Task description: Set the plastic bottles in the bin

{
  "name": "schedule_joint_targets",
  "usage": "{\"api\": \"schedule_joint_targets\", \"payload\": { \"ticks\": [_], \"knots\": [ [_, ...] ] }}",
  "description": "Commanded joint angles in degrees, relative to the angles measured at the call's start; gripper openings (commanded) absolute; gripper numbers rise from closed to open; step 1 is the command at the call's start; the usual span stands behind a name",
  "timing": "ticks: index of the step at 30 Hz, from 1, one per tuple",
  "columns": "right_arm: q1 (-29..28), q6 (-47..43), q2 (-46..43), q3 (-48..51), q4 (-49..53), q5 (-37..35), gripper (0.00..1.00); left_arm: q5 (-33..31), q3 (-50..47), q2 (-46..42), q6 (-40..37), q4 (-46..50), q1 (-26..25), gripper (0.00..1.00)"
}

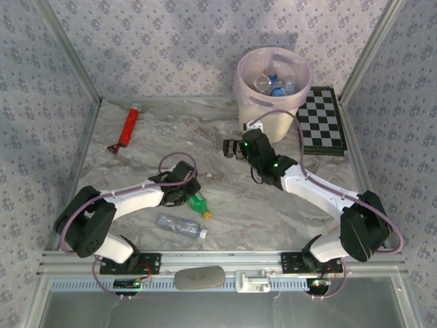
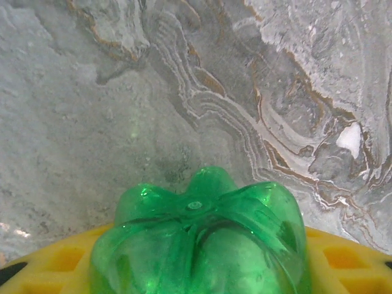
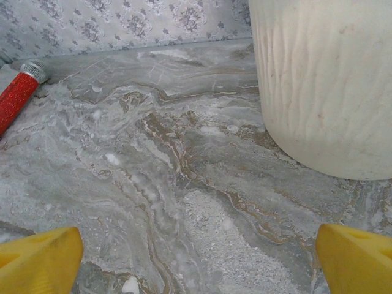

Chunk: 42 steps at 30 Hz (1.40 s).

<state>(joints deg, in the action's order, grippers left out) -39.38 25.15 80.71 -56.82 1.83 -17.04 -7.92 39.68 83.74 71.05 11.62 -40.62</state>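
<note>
From the top camera, the bin [image 1: 272,116] is standing at the far edge of the desk [image 1: 287,205], just beside the checkerboard [image 1: 324,121], and several bottles [image 1: 274,85] are lying inside it. The left gripper [image 1: 183,186] is hanging low over the green bottle [image 1: 198,203], which is lying near the front with its orange cap pointing to the near edge. A clear bottle [image 1: 181,225] is lying just beside it, closer to the front rail. The right gripper [image 1: 235,147] is hovering near the bin's foot with free desk all around it. The red tube [image 1: 128,126] is resting well apart, by the left wall. In the left wrist camera, the green bottle [image 2: 202,245] is sitting between the yellow fingers [image 2: 55,263], which are lying against both its flanks and gripping it; ahead, bare marble is stretching out. In the right wrist camera, the yellow fingertips [image 3: 40,260] are standing wide apart and holding nothing. The bin's wall [image 3: 324,86] is rising at the right, and the tube's end [image 3: 18,95] is showing at the left edge.
</note>
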Motion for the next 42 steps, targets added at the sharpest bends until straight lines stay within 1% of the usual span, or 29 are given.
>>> {"api": "schedule_joint_targets", "payload": {
  "ticks": [1, 4, 7, 12, 15, 22, 27, 33, 38, 41, 42],
  "knots": [
    [-0.2, -2.4, -1.1, 1.4, -1.3, 5.6, 0.99, -2.5, 2.8, -0.7, -1.4, -2.0, 1.8, 0.48],
    [-0.2, -5.7, -1.3, 2.4, -3.1, 14.5, 0.99, -2.0, 4.2, -2.0, -4.5, -3.6, 4.8, 0.48],
    [-0.6, -7.4, -1.3, 3.2, -4.1, 21.8, 0.98, 0.5, 5.9, -2.6, -7.0, -6.2, 8.3, 0.47],
    [-0.9, -6.3, -0.7, 3.8, -5.5, 30.0, 0.96, 7.8, 9.4, -1.8, -9.4, -10.7, 12.6, 0.46],
    [-1.1, -4.4, 0.7, 3.7, -7.0, 33.8, 0.95, 12.0, 10.1, -1.4, -9.8, -14.4, 14.1, 0.46],
    [-1.7, -2.2, 6.1, 1.0, -9.7, 37.2, 0.96, 17.4, 12.1, -2.2, -13.6, -15.9, 14.0, 0.46],
    [-2.4, -1.5, 10.7, -2.5, -9.6, 39.2, 0.96, 18.6, 11.0, -3.3, -14.6, -17.2, 13.3, 0.46],
    [-2.9, -0.1, 13.6, -4.4, -10.5, 40.1, 0.95, 19.1, 10.8, -3.8, -16.1, -17.9, 12.0, 0.46],
    [-2.9, 0.6, 15.3, -5.4, -11.2, 40.3, 0.89, 20.8, 10.6, -3.6, -15.7, -19.0, 11.8, 0.46],
    [-2.7, 0.7, 15.8, -5.8, -11.3, 40.3, 0.82, 21.6, 10.3, -3.7, -15.2, -19.4, 11.7, 0.46],
    [-2.7, 0.7, 15.8, -5.8, -11.4, 40.3, 0.78, 21.8, 10.2, -3.7, -15.0, -19.4, 11.7, 0.46]
  ]
}}
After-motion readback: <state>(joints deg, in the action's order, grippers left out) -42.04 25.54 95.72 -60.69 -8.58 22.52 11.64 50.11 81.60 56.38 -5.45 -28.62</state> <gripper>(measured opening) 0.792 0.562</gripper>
